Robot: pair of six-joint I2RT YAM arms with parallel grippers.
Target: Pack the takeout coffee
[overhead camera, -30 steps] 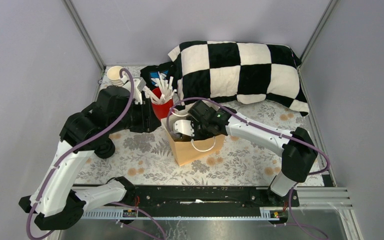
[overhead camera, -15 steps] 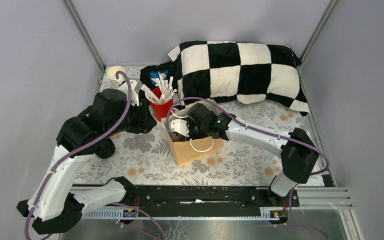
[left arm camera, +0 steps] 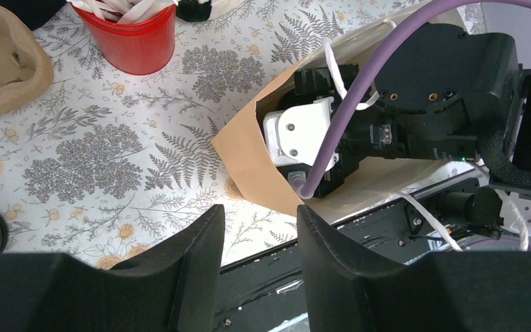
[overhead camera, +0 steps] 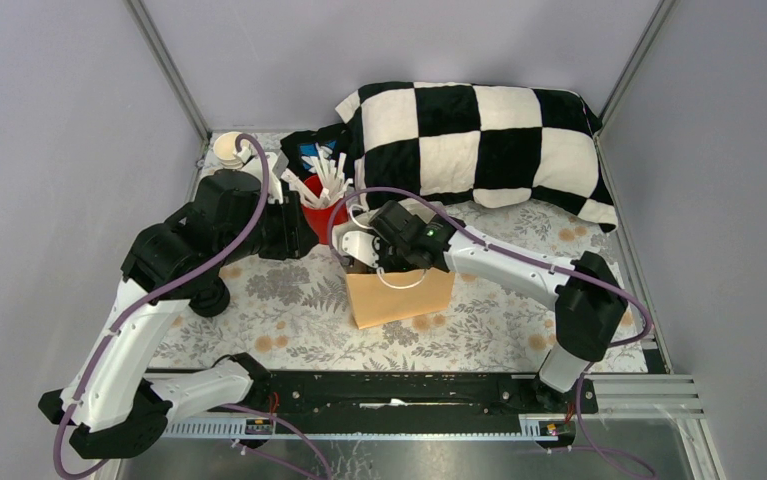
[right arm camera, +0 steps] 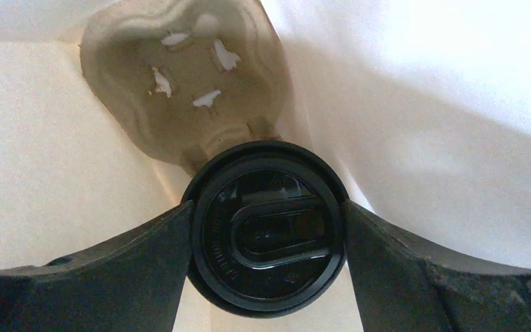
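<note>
1. The coffee (right arm camera: pixel 269 200) is low in the middle of the right wrist view, inside the bag (overhead camera: pixel 399 297), below a tray (right arm camera: pixel 179 76).
2. The right gripper (right arm camera: pixel 268 238) is opening to let go of its lid.
3. The left gripper (left arm camera: pixel 259 277), bottom of its view, is part open.

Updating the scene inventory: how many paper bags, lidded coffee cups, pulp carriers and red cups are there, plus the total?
Paper bag: 1
Lidded coffee cup: 1
Pulp cup carriers: 2 (one on the table, one inside the bag)
Red cup: 1
Total: 5
</note>
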